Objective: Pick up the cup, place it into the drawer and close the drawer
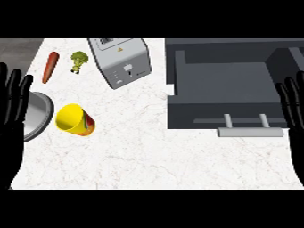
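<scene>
Pick-up pending: cup (75,119) near counter's (154,156) left edge, drawer (223,84) open; left hand (3,116), right hand (302,116) straight-fingered. Next: grasp cup.

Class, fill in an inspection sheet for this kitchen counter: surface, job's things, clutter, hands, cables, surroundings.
Surface: white marbled counter.
Job's things: yellow cup at left, mouth showing; grey drawer open at right, nothing seen inside, handle toward the robot.
Clutter: toaster, carrot, broccoli, grey round dish near the cup.
Hands: left hand and right hand open, fingers up, at the view's edges, holding nothing.
Cables: nothing seen.
Surroundings: grey area beyond the counter's far-left edge.
</scene>
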Controlling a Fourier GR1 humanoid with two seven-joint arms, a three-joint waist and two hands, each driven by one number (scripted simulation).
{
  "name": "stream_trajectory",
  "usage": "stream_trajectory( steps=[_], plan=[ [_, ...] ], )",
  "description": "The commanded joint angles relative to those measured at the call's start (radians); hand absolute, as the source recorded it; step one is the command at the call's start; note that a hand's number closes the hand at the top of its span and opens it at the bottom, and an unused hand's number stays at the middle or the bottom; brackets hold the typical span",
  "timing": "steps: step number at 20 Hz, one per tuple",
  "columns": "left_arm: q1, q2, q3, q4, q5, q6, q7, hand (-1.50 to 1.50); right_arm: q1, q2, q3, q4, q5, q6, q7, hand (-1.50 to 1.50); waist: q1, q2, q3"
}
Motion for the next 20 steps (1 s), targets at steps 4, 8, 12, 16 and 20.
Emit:
stream_trajectory(
  steps=[4,8,12,16,20],
  plan=[
    [-0.035,0.141,0.096,0.059,0.223,-0.22,-0.008,-1.5,-0.043,0.015,-0.017,0.033,-0.005,-0.013,-0.026,-1.5,-0.004,-0.011,-0.049],
    [-0.005,0.132,0.166,0.239,0.447,-0.277,0.072,-1.5,-0.012,-0.055,0.025,0.013,-0.052,0.09,0.076,-1.5,-0.012,-0.007,-0.051],
    [-0.031,0.212,0.26,0.377,0.559,-0.372,0.078,-1.5,-0.101,-0.053,-0.013,0.116,-0.075,0.091,0.072,-1.5,-0.004,-0.008,-0.048],
    [-0.093,0.206,0.256,0.529,0.472,-0.413,-0.012,-1.5,-0.064,-0.024,0.028,0.121,-0.026,0.096,0.036,-1.5,-0.01,-0.011,-0.048],
    [-0.145,0.227,0.274,0.722,0.383,-0.44,-0.114,-1.5,-0.151,-0.006,0.025,0.14,-0.026,0.067,0.083,-1.5,-0.012,-0.011,-0.048]
  ],
)
